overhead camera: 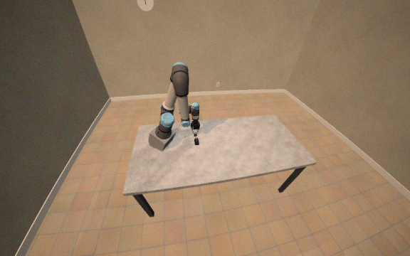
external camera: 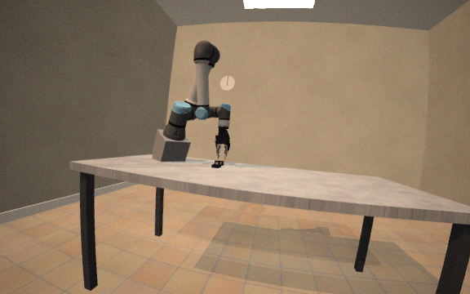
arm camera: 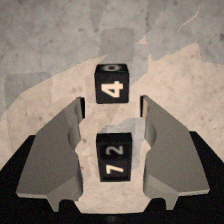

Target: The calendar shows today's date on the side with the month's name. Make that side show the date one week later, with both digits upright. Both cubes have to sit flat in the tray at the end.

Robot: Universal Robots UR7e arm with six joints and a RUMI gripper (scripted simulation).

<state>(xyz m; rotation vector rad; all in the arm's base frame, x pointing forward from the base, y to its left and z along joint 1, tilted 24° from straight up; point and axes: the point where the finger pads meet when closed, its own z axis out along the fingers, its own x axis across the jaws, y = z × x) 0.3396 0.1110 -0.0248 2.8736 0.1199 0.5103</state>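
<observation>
Black, hard-looking cubes (arm camera: 113,156) seemed light; flat opposite sides suited the part-open, empty end effector (arm camera: 113,142).

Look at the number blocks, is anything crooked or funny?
Yes. The black cube showing 4 sits on the grey table, apart from the other black cube. On that one, the 7 lies sideways. The grey fingers stand either side of it, without gripping.
</observation>
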